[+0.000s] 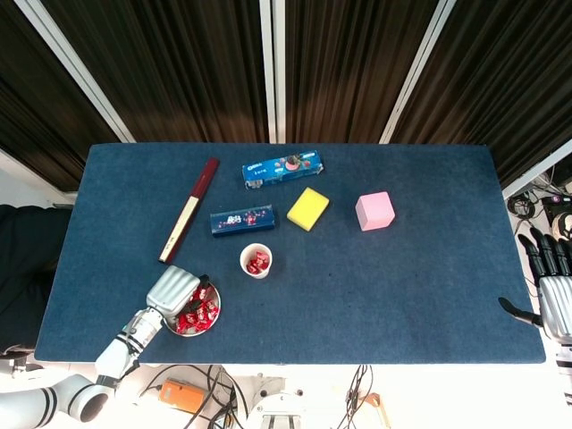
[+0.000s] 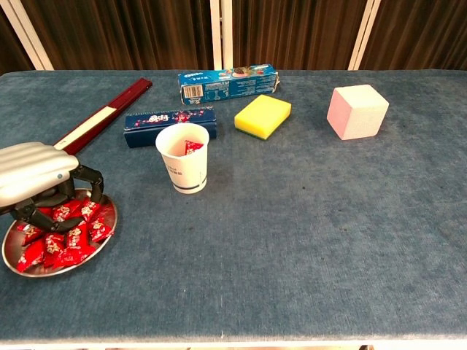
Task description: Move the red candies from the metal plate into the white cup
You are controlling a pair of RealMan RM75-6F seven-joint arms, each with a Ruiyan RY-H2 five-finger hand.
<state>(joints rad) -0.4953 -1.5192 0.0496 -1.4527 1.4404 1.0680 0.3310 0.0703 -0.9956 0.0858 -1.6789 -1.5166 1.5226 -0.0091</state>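
A metal plate (image 2: pixel 106 235) (image 1: pixel 214 318) at the table's front left holds several red candies (image 2: pixel 64 240) (image 1: pixel 199 314). My left hand (image 2: pixel 33 171) (image 1: pixel 172 290) sits low over the plate's left side, its dark fingers curled down among the candies and touching them. Whether a candy is pinched is hidden by the hand. The white cup (image 2: pixel 184 168) (image 1: pixel 256 260) stands upright just right of and behind the plate, with red candy (image 2: pixel 191 147) inside. My right hand (image 1: pixel 550 286) rests off the table's right edge, fingers spread and holding nothing.
Behind the cup lies a small blue box (image 2: pixel 169 122), with a longer blue biscuit box (image 2: pixel 228 82) further back. A maroon stick-shaped box (image 2: pixel 102 117) lies diagonally at left. A yellow sponge (image 2: pixel 263 115) and a pink cube (image 2: pixel 357 111) sit toward the right.
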